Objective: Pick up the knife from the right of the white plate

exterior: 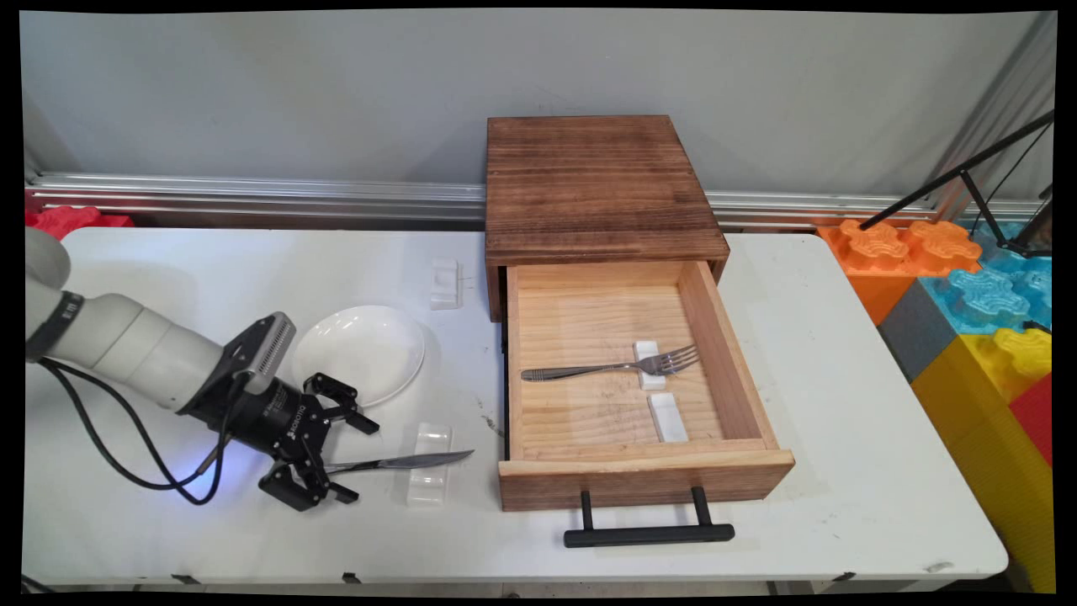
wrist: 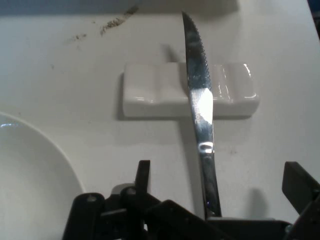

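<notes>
The pincer (exterior: 336, 454) sits open about the knife's (exterior: 395, 462) handle, blade across a white rest (exterior: 428, 475) on the surface (exterior: 841, 438), left of the open drawer (exterior: 639, 396); closing looks next.

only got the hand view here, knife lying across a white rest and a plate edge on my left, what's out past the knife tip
Observer: An open wooden drawer stands just beyond the tip of the knife, pulled out toward the table's near edge.
Operator: anything in it
Observer: A fork lies inside, propped across a small white rest, and a second rest nearer the drawer front is bare.
Operator: any more rests on the table
Observer: Yes, a third rest sits behind the plate, toward the wall.
</notes>
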`<state>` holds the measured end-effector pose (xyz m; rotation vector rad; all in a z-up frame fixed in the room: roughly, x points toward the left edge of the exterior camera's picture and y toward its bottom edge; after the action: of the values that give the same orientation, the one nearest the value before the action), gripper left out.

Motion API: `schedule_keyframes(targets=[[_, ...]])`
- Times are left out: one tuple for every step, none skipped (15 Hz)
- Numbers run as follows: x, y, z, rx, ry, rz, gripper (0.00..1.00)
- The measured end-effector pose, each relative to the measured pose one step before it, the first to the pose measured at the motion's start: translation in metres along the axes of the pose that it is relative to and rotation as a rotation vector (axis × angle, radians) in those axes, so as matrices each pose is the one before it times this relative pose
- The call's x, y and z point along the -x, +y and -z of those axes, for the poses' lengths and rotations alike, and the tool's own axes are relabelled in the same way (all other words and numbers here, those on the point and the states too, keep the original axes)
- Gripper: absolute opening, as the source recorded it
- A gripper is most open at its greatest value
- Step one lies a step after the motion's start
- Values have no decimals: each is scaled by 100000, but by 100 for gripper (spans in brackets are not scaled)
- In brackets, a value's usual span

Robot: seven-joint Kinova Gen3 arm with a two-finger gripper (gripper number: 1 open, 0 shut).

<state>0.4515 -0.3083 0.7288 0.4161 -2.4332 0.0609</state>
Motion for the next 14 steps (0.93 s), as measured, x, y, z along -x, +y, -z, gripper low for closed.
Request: schedule_keyframes(targets=[[4,4,-168,-172,-127,-572,100],[9,2,-186,-147,-154,-558,100],[7,-5,-173,-90,-161,-463,100],[-1,-11,-132,-84,-110,-339,100],[1,-21,-88,-67,-40,-145,100],[-3,-22,-110,-95,-96,-231,100],[5,-12,-73,-43,-55,-102,100],[-5,-34,-88,-122,-44,-141,100],[0,-15,-37,-50,-32,-74,100],[12,-24,-86,-15,-90,-96,100],[3,-12,-29,-28,-10,-48,100],[7,-9,-38,37,-56,-37,0],[0,-2,-17,9,-47,-37,0],[5,-3,-26,26,-57,-15,0]])
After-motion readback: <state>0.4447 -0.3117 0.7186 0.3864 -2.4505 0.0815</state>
